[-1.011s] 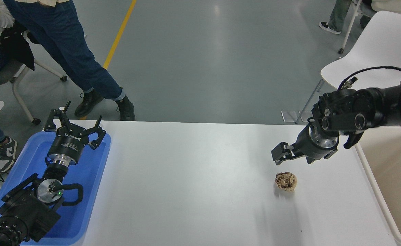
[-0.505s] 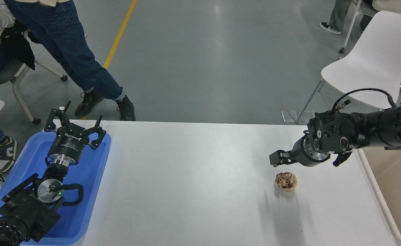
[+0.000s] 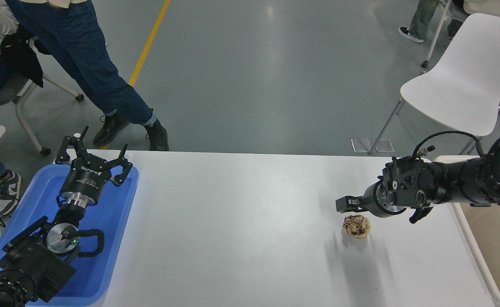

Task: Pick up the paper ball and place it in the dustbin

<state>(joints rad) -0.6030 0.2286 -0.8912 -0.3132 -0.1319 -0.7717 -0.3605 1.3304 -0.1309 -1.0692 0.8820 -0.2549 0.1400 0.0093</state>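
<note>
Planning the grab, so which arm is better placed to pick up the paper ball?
Right. The right gripper hangs just beyond the paper ball, with the dustbin on that side. The left gripper sits parked over the blue tray, far across the table.

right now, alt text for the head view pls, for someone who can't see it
The right claw hovers just above a tan paper ball lying on a white table, with the cream dustbin at the right edge. The left claw rests open over a blue tray at the left.
</note>
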